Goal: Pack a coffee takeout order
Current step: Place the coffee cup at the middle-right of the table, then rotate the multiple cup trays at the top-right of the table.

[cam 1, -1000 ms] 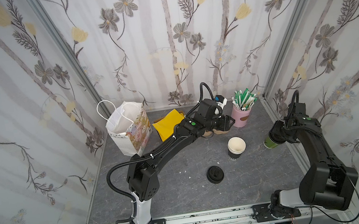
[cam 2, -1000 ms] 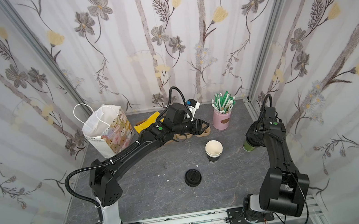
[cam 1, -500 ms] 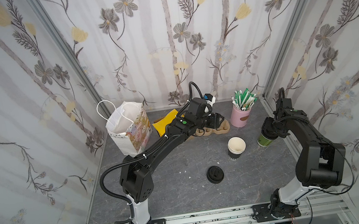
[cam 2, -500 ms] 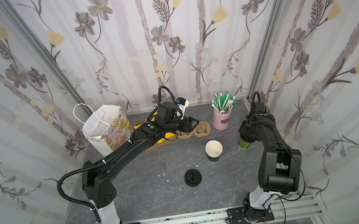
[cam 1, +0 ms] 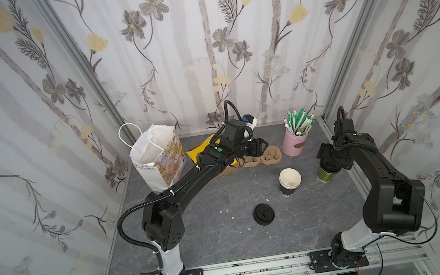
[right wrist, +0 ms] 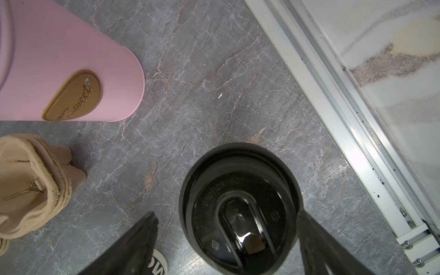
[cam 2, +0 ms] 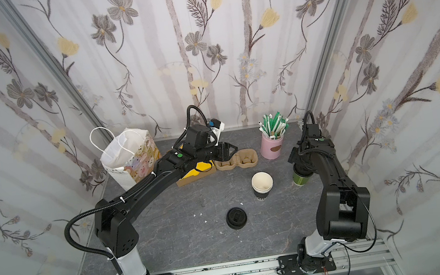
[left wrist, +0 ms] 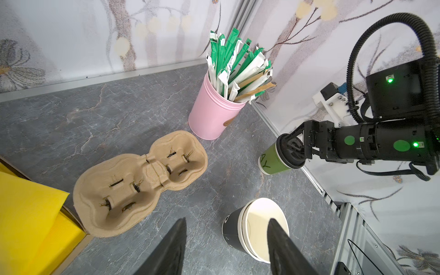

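Green paper cup (cam 1: 326, 176): upright at tabletop (cam 1: 211, 233) right edge. Black lid (right wrist: 239, 207) straddled by wide-spread right pincer (right wrist: 226, 213), near finger clear. Yellow napkin (left wrist: 23, 214): cut off, largely arm-covered from above. Left pincer (left wrist: 226, 220): part-open, empty.

Table (cam 1: 213, 244): grey marble.
Back edge: bag (cam 1: 158, 161), napkin (cam 1: 200, 150) on a brown board, carrier (cam 1: 267, 157), pink tin (cam 1: 294, 145).
Right edge: green cup (cam 1: 325, 175).
Middle: stacked cups (cam 1: 289, 183), loose lid (cam 1: 263, 214).

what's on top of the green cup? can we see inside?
A round black lid sits on the green cup, closing its mouth. The right gripper hangs over it, jaws open on either side of the lid. The inside cannot be seen: the lid covers it.
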You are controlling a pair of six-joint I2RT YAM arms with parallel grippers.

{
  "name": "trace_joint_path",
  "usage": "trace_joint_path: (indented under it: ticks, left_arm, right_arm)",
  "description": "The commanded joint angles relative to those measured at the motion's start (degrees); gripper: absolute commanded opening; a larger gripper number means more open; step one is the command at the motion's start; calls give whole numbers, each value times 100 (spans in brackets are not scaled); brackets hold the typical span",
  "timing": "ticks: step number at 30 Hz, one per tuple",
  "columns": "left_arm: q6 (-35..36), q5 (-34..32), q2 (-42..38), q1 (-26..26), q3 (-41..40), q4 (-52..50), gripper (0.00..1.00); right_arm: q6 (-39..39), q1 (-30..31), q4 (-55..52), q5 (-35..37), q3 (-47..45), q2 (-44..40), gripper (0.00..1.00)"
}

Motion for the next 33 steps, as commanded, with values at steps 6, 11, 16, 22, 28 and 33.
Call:
trace_joint_path:
  ticks: [6, 11, 16, 22, 28, 33]
  left_arm:
    - [16, 10, -101, 78, -67, 91, 57]
    - [-84, -73, -232, 134, -33, 91, 57]
    - [-461, -476, -632, 287, -252, 90, 57]
    - [-847, -938, -1374, 639, -935, 74, 57]
    - [-1285, -1160, -2098, 1148, -1732, 50, 57]
    - [-1293, -1049, -2450, 1246, -2108, 4, 57]
  right_arm:
    - [38, 40, -155, 189, 51, -258, 92]
    - [-41, 159, -441, 283, 464, -555, 89]
    - [-613, 784, -579, 170, 1303, -859, 83]
    - [-1974, 2082, 169, -390, 1713, -789, 79]
    - [-3327, 3229, 509, -549, 2426, 374, 69]
    - [-3974, 3539, 188, -535, 3581, 1668, 62]
